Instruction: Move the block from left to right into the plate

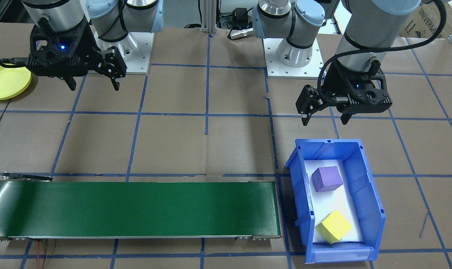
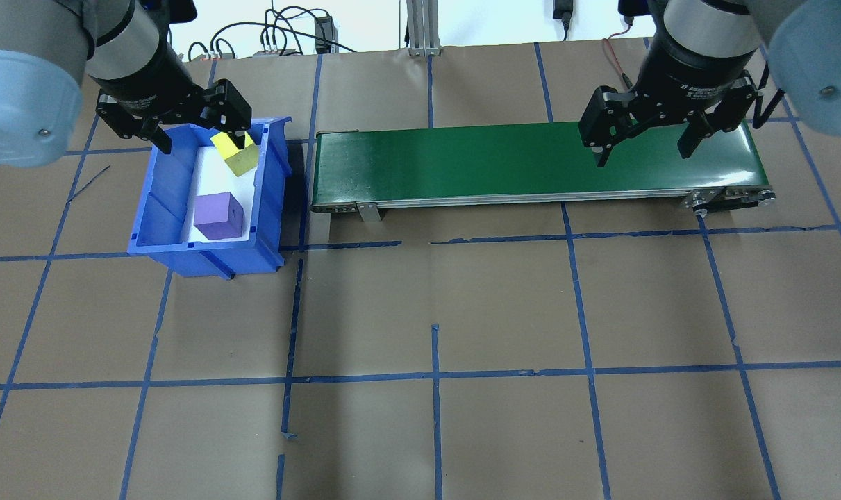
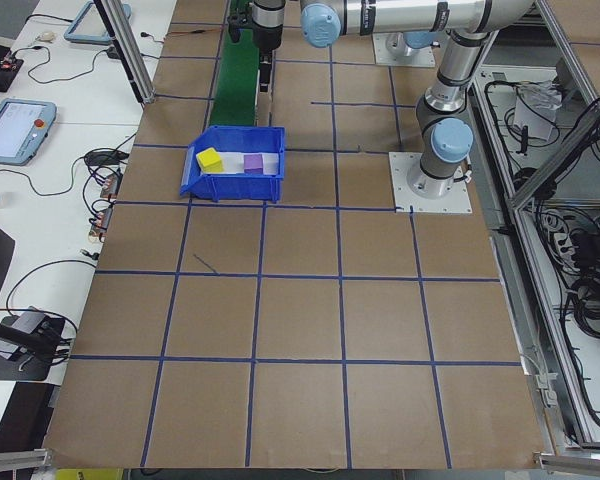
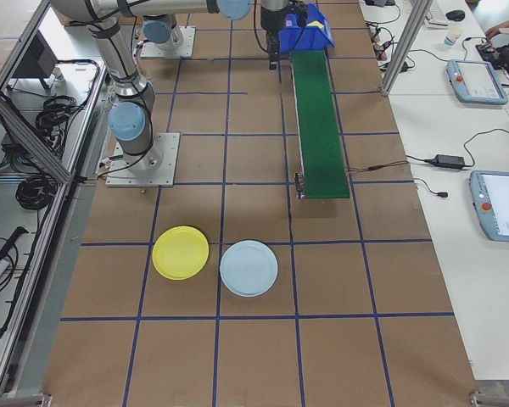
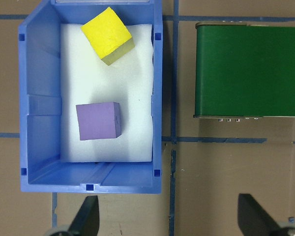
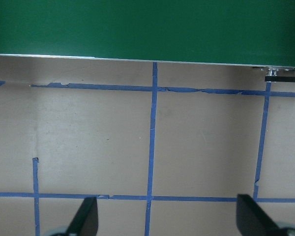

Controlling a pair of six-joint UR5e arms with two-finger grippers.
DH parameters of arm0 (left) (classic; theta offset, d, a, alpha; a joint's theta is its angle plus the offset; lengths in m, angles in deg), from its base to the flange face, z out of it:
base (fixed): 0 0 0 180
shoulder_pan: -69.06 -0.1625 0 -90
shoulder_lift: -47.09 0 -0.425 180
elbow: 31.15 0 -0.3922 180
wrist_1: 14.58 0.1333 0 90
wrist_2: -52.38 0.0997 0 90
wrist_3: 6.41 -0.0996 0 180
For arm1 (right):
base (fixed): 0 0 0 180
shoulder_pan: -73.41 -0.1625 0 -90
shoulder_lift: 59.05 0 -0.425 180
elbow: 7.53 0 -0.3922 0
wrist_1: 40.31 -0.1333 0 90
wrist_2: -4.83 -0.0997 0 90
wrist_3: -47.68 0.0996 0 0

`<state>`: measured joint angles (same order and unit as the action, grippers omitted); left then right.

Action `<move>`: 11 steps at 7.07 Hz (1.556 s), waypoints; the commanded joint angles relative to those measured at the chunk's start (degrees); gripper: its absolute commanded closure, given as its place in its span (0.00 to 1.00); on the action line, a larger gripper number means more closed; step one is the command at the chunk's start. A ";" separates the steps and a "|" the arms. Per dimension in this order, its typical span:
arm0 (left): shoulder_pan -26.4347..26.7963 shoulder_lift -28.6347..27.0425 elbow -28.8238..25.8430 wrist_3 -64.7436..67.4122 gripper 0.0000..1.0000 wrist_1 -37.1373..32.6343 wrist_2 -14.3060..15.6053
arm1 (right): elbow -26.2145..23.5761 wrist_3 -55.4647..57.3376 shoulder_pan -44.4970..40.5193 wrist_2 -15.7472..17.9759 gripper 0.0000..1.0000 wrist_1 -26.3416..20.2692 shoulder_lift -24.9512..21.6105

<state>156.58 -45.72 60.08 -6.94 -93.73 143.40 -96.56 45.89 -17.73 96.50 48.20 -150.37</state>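
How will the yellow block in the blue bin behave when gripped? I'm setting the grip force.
The yellow block looks like matte foam, so it is probably light and may squash a little. Its flat faces should not roll, and the matte surface looks unlikely to slip. It sits turned at an angle in the blue bin, so the open left gripper may need rotating.

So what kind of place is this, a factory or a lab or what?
Most likely a robotics lab: a taped grid on the table, a short green conveyor, and operator pendants with loose cabling on side benches.
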 commanded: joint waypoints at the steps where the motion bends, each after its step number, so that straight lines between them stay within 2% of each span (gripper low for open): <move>1: -0.76 0.00 0.00 0.00 0.00 0.13 -0.14 | 0.00 -0.05 0.08 0.00 0.00 0.00 -0.01; 5: -2.17 -1.05 0.00 -0.17 0.00 3.02 -0.32 | 0.00 0.03 0.09 0.00 0.00 0.00 -0.01; 7: -8.30 -3.34 0.26 -9.77 0.00 5.31 -0.76 | 0.00 -0.05 0.09 0.00 0.00 0.00 -0.01; 9: -10.70 -5.35 1.32 -11.34 0.00 6.28 -1.11 | 0.00 0.03 0.09 0.09 0.00 0.00 -0.01; 11: -10.70 -10.00 3.59 -11.08 0.00 12.93 -1.02 | 0.00 0.04 0.00 0.00 0.00 0.00 -0.01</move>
<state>146.01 -53.14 62.41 -18.10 -84.38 142.35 -96.56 45.96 -17.70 96.52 48.20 -150.37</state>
